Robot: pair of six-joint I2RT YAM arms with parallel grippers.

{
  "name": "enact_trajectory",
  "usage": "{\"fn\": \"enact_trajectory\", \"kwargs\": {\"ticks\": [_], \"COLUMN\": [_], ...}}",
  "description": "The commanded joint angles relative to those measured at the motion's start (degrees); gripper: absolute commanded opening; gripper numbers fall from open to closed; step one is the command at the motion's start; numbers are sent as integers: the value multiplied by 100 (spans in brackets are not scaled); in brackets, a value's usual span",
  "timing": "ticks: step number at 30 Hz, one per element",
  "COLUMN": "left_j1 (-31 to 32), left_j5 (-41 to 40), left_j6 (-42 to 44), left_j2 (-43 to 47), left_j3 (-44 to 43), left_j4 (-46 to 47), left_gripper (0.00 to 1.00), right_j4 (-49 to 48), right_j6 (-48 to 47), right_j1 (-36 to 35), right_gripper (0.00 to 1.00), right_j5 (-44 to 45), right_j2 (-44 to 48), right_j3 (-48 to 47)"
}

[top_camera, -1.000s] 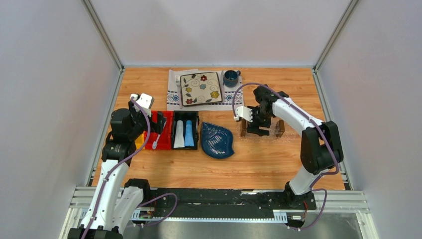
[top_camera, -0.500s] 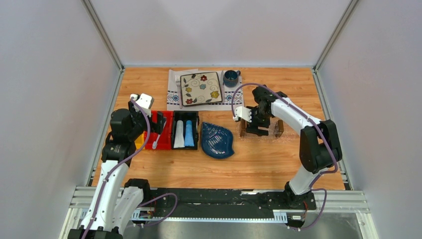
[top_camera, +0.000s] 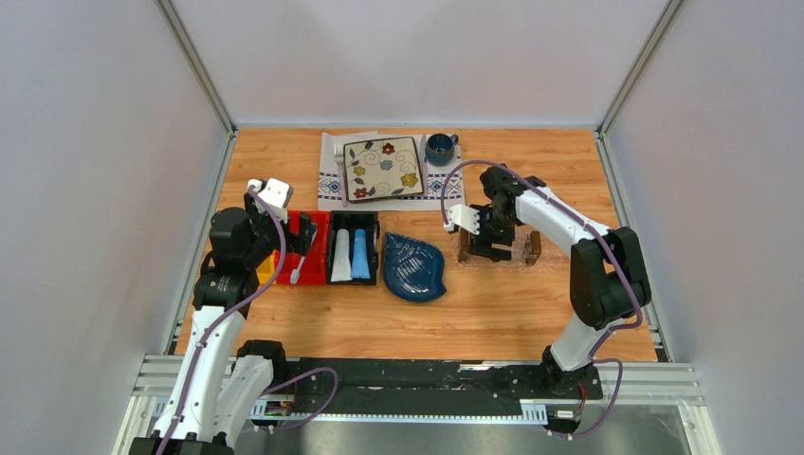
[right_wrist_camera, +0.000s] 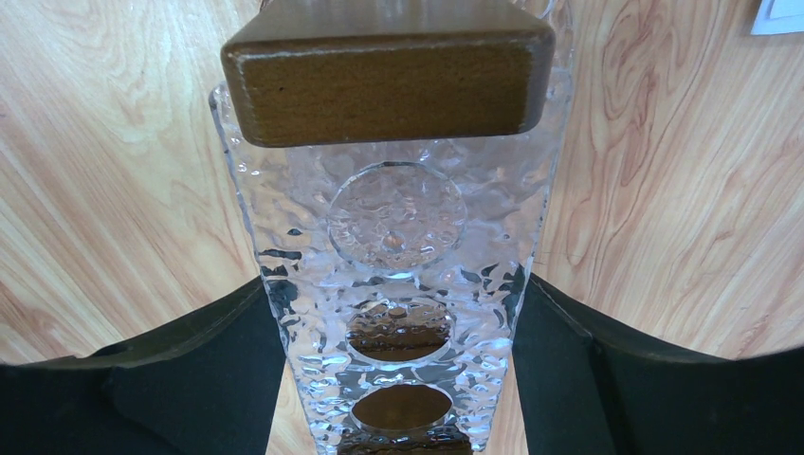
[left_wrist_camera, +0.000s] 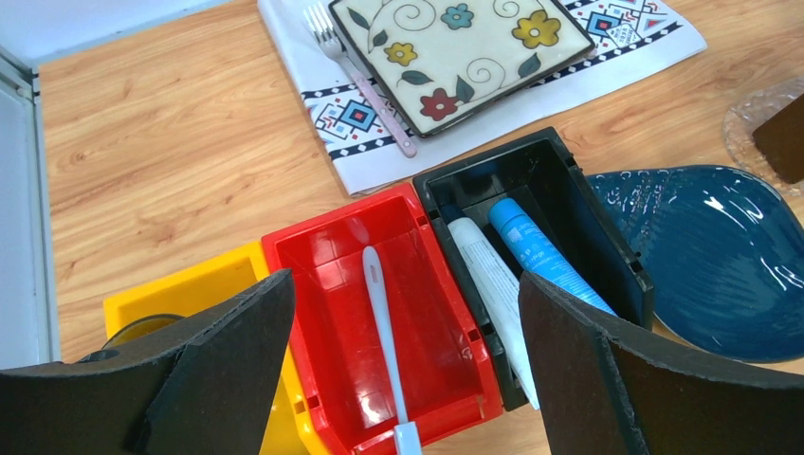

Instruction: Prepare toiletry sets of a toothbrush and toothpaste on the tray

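Clear, dimpled, wood-capped tray (right_wrist_camera: 398,218) — pinched across its width by right claw (right_wrist_camera: 395,284) — left claw (left_wrist_camera: 408,284) gapes wide.

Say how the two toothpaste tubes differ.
The blue tube is light blue; the white tube is white-grey. The white tube lies nearer the red bin, the blue tube nearer the blue dish. Both lie side by side in the black bin.

Toothbrush (left_wrist_camera: 386,346) in the middle bin (left_wrist_camera: 327,275), toothpaste (left_wrist_camera: 539,258) in the right-hand bin (left_wrist_camera: 574,190), leaf dish (left_wrist_camera: 721,265) beside it, tray (right_wrist_camera: 398,223) farthest right.
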State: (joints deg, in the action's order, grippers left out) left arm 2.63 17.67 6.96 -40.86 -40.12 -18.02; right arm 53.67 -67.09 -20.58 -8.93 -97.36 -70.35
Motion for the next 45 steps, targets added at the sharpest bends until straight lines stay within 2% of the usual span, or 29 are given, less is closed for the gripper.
{"fn": "enact_trajectory", "kwargs": {"ticks": [1, 6, 22, 32, 45], "left_j1": [-17, -17, -17, -17, -17], "left_j5": [105, 105, 105, 105, 131], "left_j6": [60, 69, 86, 86, 69], "left_j2": [78, 87, 114, 122, 140], "left_j3": [-14, -5, 4, -5, -5], "left_j4": [71, 71, 44, 44, 27], "left_gripper": [95, 95, 95, 95, 94], "right_j4": [-190, -216, -182, -199, -173], "right_j6": [82, 135, 56, 135, 267], "right_j1": [-34, -34, -95, -104, -104], "right_gripper": [52, 56, 56, 62, 65], "right_j5": [84, 163, 172, 260, 365], "right_j2": [33, -2, -20, -20, -28], "right_j3": [-14, -14, -67, -32, -49]}}
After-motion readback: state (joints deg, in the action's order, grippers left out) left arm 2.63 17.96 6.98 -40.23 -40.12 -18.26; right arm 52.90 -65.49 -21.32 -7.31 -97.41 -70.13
